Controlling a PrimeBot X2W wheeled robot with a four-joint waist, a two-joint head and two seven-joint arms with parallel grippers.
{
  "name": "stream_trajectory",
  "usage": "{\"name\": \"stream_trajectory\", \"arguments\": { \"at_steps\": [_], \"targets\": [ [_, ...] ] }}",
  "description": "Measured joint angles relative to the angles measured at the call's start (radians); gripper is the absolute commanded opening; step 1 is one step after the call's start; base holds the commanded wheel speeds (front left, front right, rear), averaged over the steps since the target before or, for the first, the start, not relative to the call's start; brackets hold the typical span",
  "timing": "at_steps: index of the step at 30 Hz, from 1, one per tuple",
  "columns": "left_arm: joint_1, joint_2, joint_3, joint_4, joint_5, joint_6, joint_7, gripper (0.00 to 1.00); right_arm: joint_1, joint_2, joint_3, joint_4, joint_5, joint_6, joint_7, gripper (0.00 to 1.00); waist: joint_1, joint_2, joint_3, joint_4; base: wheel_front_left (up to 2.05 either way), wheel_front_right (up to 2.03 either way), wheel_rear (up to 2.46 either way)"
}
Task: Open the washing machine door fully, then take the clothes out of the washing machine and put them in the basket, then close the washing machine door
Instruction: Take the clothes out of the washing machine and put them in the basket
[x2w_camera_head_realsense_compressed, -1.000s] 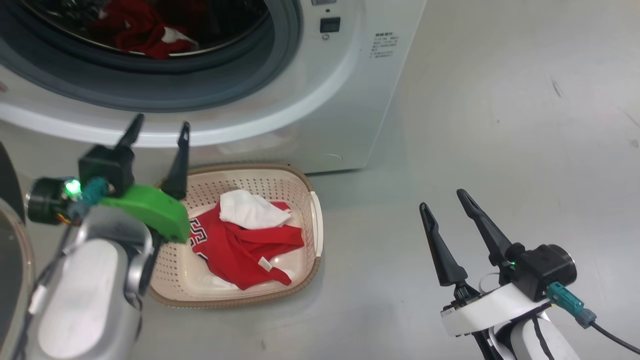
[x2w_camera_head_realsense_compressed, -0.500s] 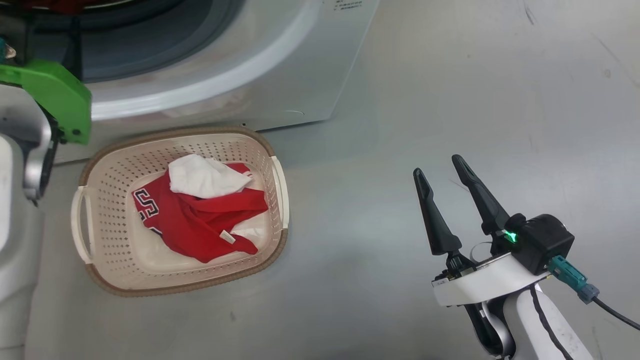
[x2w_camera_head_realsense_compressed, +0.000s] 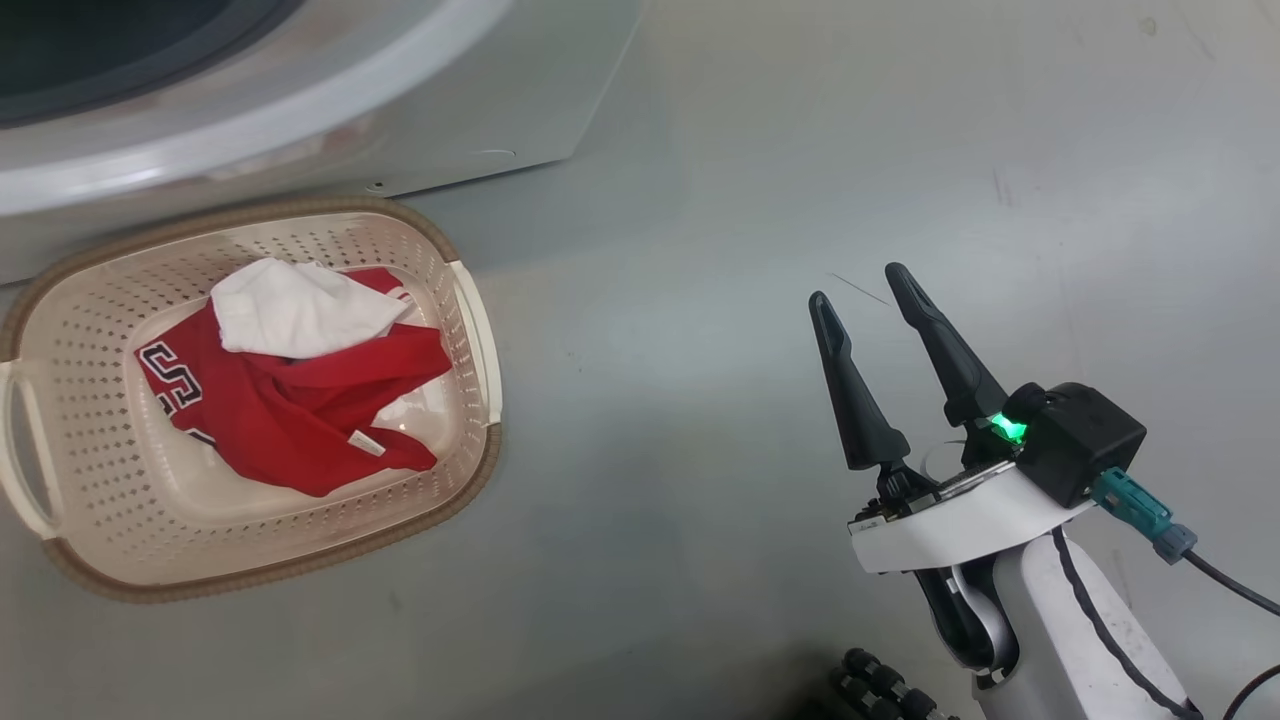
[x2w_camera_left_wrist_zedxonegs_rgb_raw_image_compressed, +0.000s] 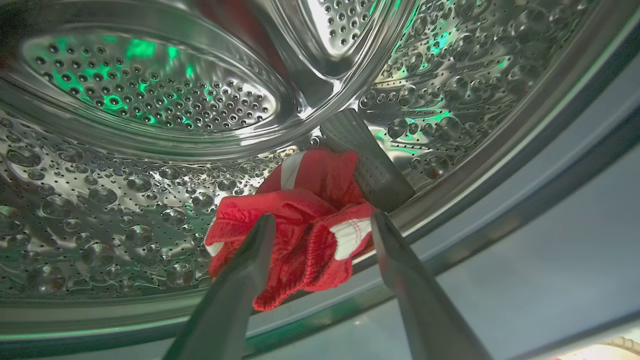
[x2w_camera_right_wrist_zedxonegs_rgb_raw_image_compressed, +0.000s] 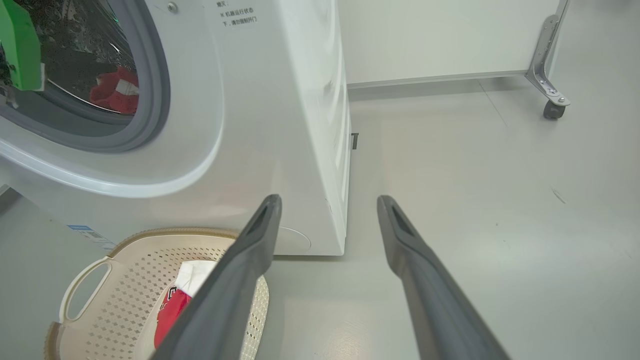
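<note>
The unloading step is judged to be in hand: a red and white garment is seen lying in the basket, which is set on the floor just in front of the washing machine, while a second red bundle with white stripes is seen low in the steel drum, near its front lip and against a grey ridge. The left gripper is held inside the mouth with its fingers spread apart and nothing gripped. The bundle is framed between the two tips and a little beyond them, and whether fabric is touched cannot be told. The right gripper is held open and empty over bare floor, well apart from the basket. For the next move, a short advance into the bundle is thought to be needed before the fingers are closed, so that a thick fold is caught rather than a thin edge, and the lift is best kept clear of the rubber ring
</note>
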Motion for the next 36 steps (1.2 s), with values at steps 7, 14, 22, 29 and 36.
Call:
{"name": "stream_trajectory", "arguments": {
  "at_steps": [7, 14, 22, 29, 36],
  "targets": [
    [-0.088, 0.041, 0.027, 0.040, 0.009, -0.008, 0.065, 1.00, -0.030, 0.003, 0.000, 0.012, 0.015, 0.000, -0.005, 1.00, 0.0000, 0.0000, 0.056, -0.038, 0.00, 0.00, 0.00],
    [-0.162, 0.059, 0.050, 0.084, -0.002, -0.009, 0.131, 1.00, -0.062, 0.005, 0.001, 0.026, 0.029, 0.000, -0.009, 1.00, 0.0000, 0.0000, 0.105, -0.062, 0.00, 0.00, 0.00],
    [-0.185, 0.060, 0.056, 0.141, -0.009, -0.015, 0.193, 1.00, -0.088, 0.007, -0.006, 0.026, 0.035, 0.001, -0.009, 1.00, 0.0000, 0.0000, 0.122, -0.076, 0.00, 0.00, 0.00],
    [-0.203, 0.066, 0.059, 0.167, 0.000, 0.002, 0.230, 0.00, -0.095, 0.007, -0.006, 0.024, 0.067, 0.001, -0.009, 1.00, 0.0001, 0.0000, 0.125, -0.078, 0.00, 0.00, 0.00],
    [-0.227, 0.065, 0.033, 0.162, 0.015, 0.002, 0.227, 0.00, -0.110, 0.007, -0.008, 0.020, 0.071, 0.001, -0.009, 1.00, 0.0000, 0.0000, 0.125, -0.075, 0.00, 0.00, 0.00]
  ]
}}
